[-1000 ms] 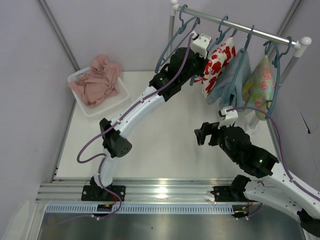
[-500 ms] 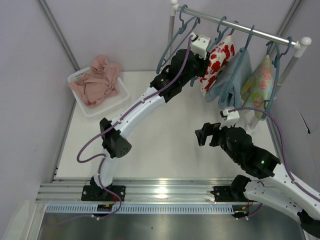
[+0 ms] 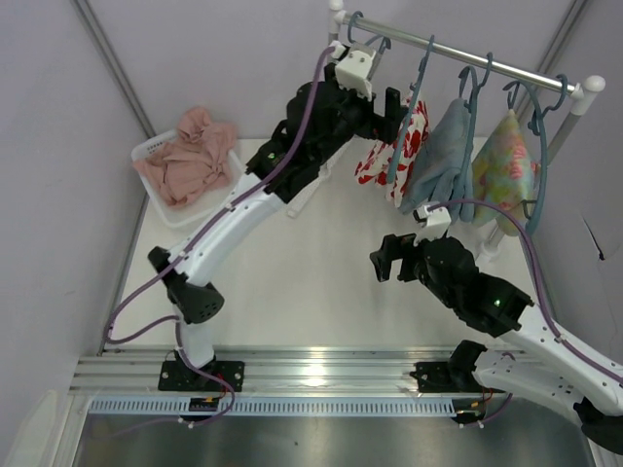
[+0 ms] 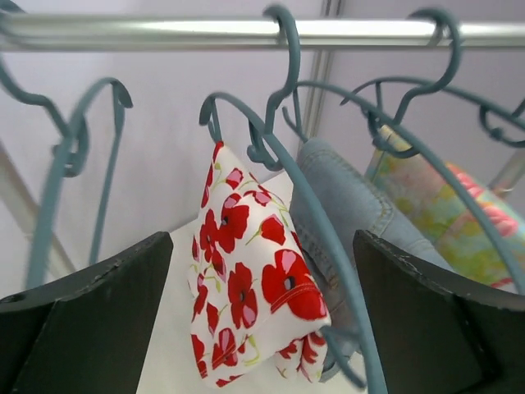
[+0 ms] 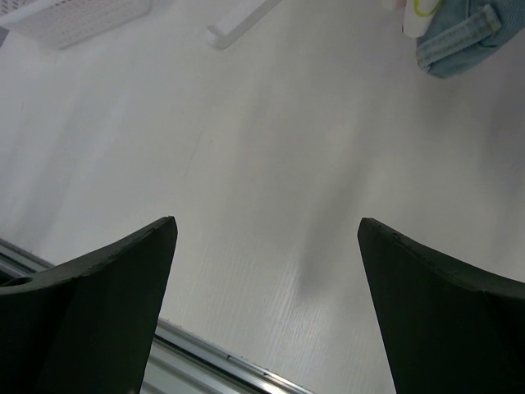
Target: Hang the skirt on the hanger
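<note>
The skirt (image 3: 374, 163), white with bold red flowers, hangs folded over the teal hanger (image 3: 419, 80), whose hook is on the rail. My left gripper (image 3: 395, 103) is raised just in front of it, below the rail, open with nothing held. In the left wrist view the skirt (image 4: 246, 287) dangles free between and beyond my black fingers (image 4: 90, 304), on the hanger (image 4: 305, 201). The left gripper (image 4: 262, 238) touches neither. My right gripper (image 3: 382, 261) hovers open over the table, well below the rack; the right wrist view shows the right gripper (image 5: 267, 222) over bare tabletop.
On the metal rail (image 3: 467, 53) also hang a denim garment (image 3: 443, 161), a pale green flowered garment (image 3: 506, 165) and a bare teal hanger (image 4: 74, 139). A white basket (image 3: 146, 151) with pink cloth (image 3: 190, 161) stands at the back left. The rack's white foot (image 5: 238, 20) lies on the table.
My left gripper has opened and let go of the skirt, rising toward the rail. The skirt and hanger have swung left. The right arm has shifted slightly left, still open.
</note>
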Controlling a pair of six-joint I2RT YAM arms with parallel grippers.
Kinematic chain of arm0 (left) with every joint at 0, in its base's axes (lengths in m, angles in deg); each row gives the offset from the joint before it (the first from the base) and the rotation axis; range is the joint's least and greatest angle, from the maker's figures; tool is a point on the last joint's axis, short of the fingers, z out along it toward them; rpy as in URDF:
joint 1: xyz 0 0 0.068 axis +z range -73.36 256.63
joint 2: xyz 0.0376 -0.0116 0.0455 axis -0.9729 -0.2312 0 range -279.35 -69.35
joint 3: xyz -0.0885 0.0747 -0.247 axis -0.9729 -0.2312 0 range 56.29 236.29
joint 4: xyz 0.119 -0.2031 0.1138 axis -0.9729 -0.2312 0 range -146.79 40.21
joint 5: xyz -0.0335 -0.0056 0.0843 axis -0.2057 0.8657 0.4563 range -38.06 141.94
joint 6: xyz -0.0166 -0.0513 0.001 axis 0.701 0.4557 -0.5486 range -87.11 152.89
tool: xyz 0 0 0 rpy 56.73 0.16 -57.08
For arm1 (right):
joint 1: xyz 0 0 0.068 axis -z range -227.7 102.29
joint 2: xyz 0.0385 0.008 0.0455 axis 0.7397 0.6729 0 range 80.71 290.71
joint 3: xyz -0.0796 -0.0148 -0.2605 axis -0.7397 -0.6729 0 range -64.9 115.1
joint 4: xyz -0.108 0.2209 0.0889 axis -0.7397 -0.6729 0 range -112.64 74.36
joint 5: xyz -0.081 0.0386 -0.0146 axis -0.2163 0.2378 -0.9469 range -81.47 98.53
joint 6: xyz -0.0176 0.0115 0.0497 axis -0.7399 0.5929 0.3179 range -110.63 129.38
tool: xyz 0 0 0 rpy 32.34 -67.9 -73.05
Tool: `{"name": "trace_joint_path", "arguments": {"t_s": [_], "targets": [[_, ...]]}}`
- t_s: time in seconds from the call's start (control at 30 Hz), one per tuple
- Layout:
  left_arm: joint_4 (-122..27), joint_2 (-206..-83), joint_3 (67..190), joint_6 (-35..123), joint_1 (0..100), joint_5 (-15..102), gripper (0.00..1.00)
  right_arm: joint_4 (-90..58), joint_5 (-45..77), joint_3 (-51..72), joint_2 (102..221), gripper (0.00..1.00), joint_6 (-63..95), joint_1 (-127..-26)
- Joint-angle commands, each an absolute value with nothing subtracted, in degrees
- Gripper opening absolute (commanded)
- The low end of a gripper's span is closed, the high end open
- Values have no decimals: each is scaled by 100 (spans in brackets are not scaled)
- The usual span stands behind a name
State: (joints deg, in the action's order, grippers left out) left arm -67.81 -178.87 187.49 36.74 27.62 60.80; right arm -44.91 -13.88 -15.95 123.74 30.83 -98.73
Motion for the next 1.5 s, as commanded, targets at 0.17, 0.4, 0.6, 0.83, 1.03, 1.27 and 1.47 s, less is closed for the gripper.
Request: {"name": "trace_joint_path", "arguments": {"t_s": [0.17, 0.4, 0.6, 0.83, 1.03, 1.27, 1.47], "targets": [[-7211, -15229, 16820, 3719, 2785, 5967, 99, -4034, -1143, -1234, 12351, 100, 3152, -9903], [-7826, -12987, 14458, 4395, 3426, 6301, 99, -3121, -413, -1428, 12711, 99, 3381, -10087], [-8678, -11753, 12979, 4949, 4129, 6573, 99, -2479, -483, -1270, 13554, 99, 3574, -10562], [-8680, -11172, 11206, 5801, 5042, 5907, 99, -2161, -790, -551, 14811, 99, 3601, -10958], [-8320, -10891, 10456, 6145, 5580, 5853, 99, -2284, -1202, -4, 15567, 99, 3530, -10976], [-7853, -10846, 9998, 6312, 5712, 6064, 99, -2029, -1151, 58, 15717, 99, 3433, -10818], [-7766, -10856, 9813, 6549, 5712, 6459, 99, -2319, -607, 251, 15832, 99, 3442, -10449]]}}
